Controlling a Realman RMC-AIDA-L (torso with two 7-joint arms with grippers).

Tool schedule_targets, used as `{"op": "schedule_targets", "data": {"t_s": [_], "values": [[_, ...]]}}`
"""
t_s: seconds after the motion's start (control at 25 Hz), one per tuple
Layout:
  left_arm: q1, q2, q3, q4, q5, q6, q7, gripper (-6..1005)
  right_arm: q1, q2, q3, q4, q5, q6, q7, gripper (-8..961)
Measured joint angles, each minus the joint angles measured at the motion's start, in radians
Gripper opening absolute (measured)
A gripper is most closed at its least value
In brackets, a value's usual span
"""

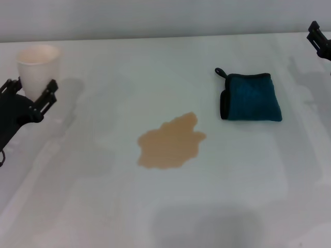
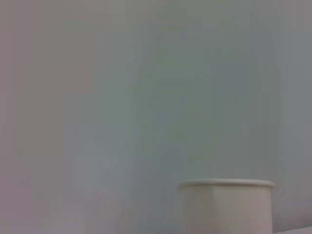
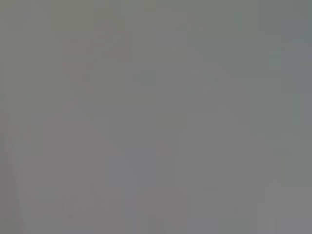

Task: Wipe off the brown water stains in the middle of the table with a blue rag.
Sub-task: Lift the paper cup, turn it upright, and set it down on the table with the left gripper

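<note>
The brown water stains (image 1: 170, 142) form one tan, lobed puddle in the middle of the white table (image 1: 103, 206). To the puddle's right and farther back lies the blue rag (image 1: 252, 97), folded flat, with black edging and a small loop at its far left corner. My left gripper (image 1: 30, 92) hangs at the left edge, holding a paper cup. Only a black tip of my right gripper (image 1: 319, 39) shows at the far right edge, well away from the rag. The right wrist view shows just plain grey.
A white paper cup (image 1: 38, 67) with a tan inside is held upright at the far left, between my left gripper's fingers; the left wrist view shows the cup (image 2: 226, 205) close up against a pale wall.
</note>
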Motion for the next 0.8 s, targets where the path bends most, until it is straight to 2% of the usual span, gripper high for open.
{"op": "schedule_targets", "data": {"t_s": [0.16, 0.36, 0.8], "values": [[-0.037, -0.002, 0.0, -0.08, -0.081, 0.056, 0.011, 667, -0.002, 0.0, 0.0, -0.006, 0.0, 0.0, 0.004, 855], [-0.079, -0.004, 0.002, -0.123, -0.086, 0.133, 0.013, 667, 0.002, 0.0, -0.001, -0.006, -0.001, 0.0, 0.004, 855], [-0.1, -0.007, 0.004, -0.141, -0.079, 0.196, 0.016, 668, 0.003, 0.0, -0.002, -0.006, -0.002, 0.0, 0.006, 855]]}}
